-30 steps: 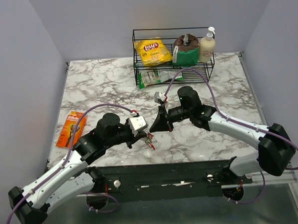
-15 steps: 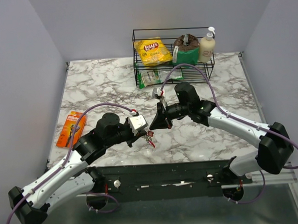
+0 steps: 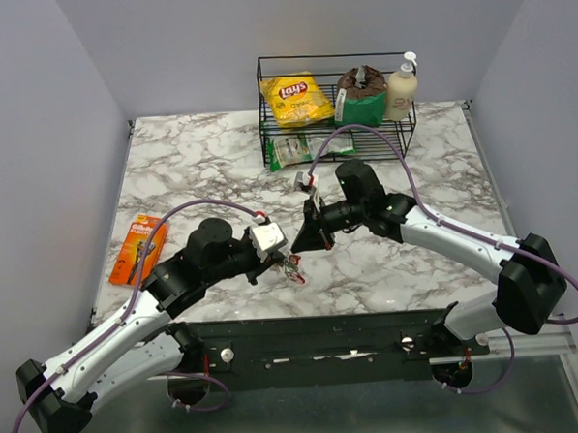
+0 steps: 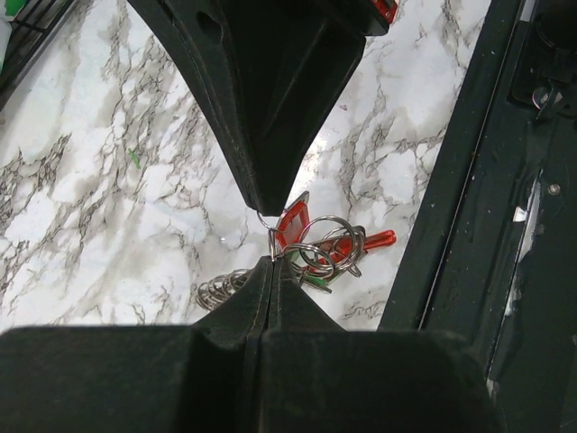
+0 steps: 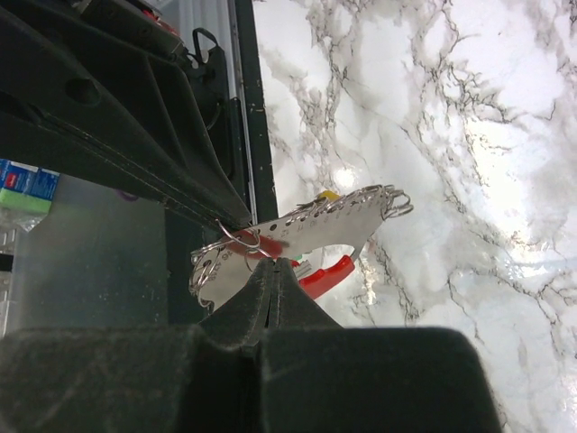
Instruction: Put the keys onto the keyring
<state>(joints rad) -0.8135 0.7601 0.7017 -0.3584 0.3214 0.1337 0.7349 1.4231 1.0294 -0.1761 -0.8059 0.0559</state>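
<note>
Near the table's front edge the tips of my left gripper (image 3: 283,264) and right gripper (image 3: 296,247) meet. Both are shut. In the left wrist view my left gripper (image 4: 272,260) pinches the thin keyring (image 4: 269,231), and the right fingers (image 4: 270,108) come down from above onto the same ring. A red key tag (image 4: 294,222), a green tag (image 4: 312,282), several linked rings (image 4: 330,248) and a red loop (image 4: 375,241) hang beside it. In the right wrist view my right gripper (image 5: 273,263) is shut at the keyring (image 5: 238,240), in front of the silvery flat piece (image 5: 335,225).
An orange razor pack (image 3: 140,247) lies at the left edge. A wire rack (image 3: 338,127) at the back holds a yellow chips bag (image 3: 297,98), a brown bag (image 3: 361,89) and a soap bottle (image 3: 402,89). A green packet (image 3: 295,150) lies before it. A black rail (image 3: 353,334) borders the near edge.
My right wrist has shifted slightly back and left. The bunch stays pinched between the two tips and sits at about the same height. The left arm has barely moved.
</note>
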